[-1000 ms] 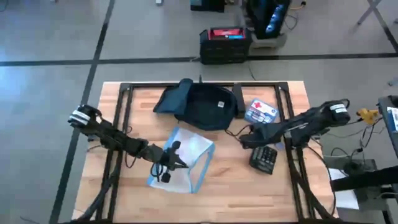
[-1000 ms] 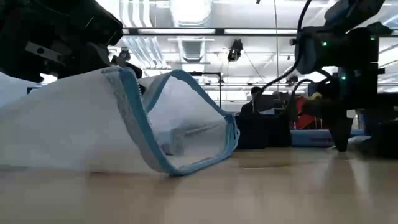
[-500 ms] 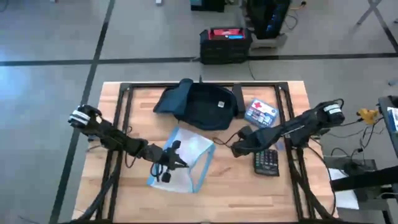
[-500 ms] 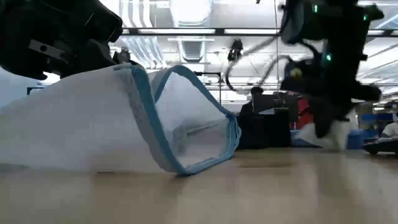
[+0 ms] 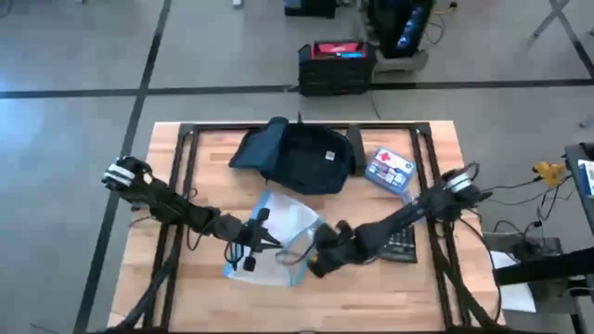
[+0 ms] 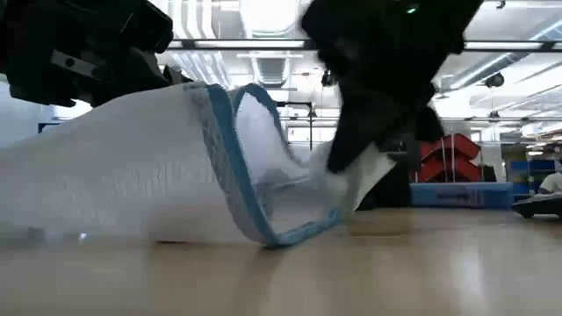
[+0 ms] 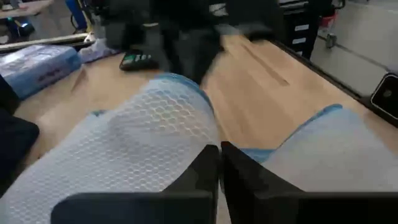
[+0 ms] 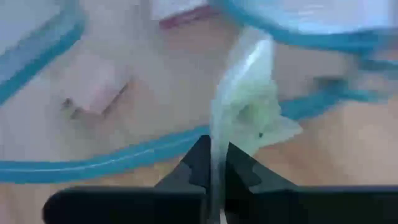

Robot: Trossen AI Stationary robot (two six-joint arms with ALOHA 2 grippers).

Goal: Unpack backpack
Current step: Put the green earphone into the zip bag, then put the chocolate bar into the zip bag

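Observation:
The dark navy backpack lies flat at the table's far middle. Nearer lies a clear pouch with blue trim, its mouth toward the right. My left gripper is shut on the pouch's left part. My right gripper reaches in low from the right and stands at the pouch's mouth. It is shut on a thin translucent strip of plastic. Whether that strip belongs to the pouch, I cannot tell. My left gripper pinches a raised fold of the pouch's upper wall between its two fingers, coming in slanting from the table's left. The pouch's underside rests on the table. My right gripper pinches the thin translucent strip edge-on between its fingertips, reaching steeply down from the right. The strip's free end sticks out beside the pouch's mouth.
A black calculator lies near the right edge under my right arm. A small blue-white box sits right of the backpack. A black crate stands on the floor beyond the far edge. Bare wood lies along the near edge.
My right gripper has swept from above the calculator toward the table's left and near side, ending at the pouch's mouth. The calculator stays on the table. The right side of the pouch's mouth is now pressed in.

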